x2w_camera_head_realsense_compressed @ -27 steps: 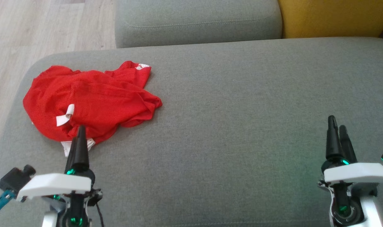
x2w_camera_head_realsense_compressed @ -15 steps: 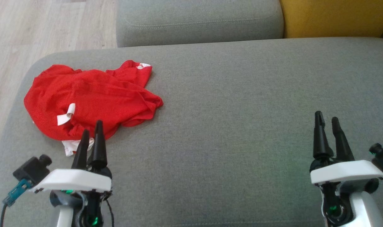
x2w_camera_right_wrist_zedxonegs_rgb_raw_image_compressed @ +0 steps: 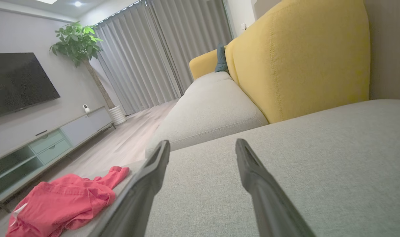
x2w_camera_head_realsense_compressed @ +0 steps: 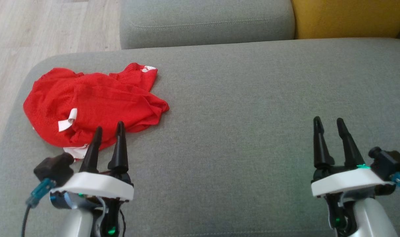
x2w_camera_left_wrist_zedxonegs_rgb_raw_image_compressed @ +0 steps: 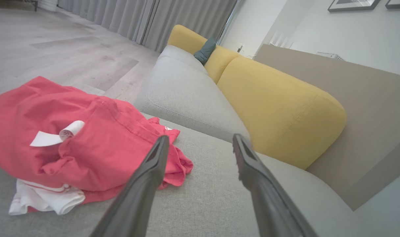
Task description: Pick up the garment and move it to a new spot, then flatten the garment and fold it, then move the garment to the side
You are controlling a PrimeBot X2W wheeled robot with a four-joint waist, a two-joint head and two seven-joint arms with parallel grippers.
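Note:
A crumpled red garment [x2w_camera_head_realsense_compressed: 94,102] with white tags and white trim lies at the left end of the grey sofa seat [x2w_camera_head_realsense_compressed: 246,108]. In the left wrist view the garment [x2w_camera_left_wrist_zedxonegs_rgb_raw_image_compressed: 75,138] sits left of the fingers. It also lies far off at the lower left of the right wrist view [x2w_camera_right_wrist_zedxonegs_rgb_raw_image_compressed: 65,200]. My left gripper [x2w_camera_head_realsense_compressed: 109,130] is open, its fingertips at the garment's near edge, nothing between them. Far to the right, my right gripper [x2w_camera_head_realsense_compressed: 328,121] is open over bare seat fabric.
A second grey seat cushion [x2w_camera_head_realsense_compressed: 206,21] lies beyond the seat, with a yellow back cushion [x2w_camera_head_realsense_compressed: 348,18] at the far right. Wooden floor [x2w_camera_head_realsense_compressed: 38,29] runs past the seat's left edge. The room holds a TV cabinet [x2w_camera_right_wrist_zedxonegs_rgb_raw_image_compressed: 48,141] and a potted plant [x2w_camera_right_wrist_zedxonegs_rgb_raw_image_compressed: 78,42].
Both grippers have turned so their fingers now stand side by side and spread. The left gripper moved right and forward to the garment's near edge; the right gripper shifted left.

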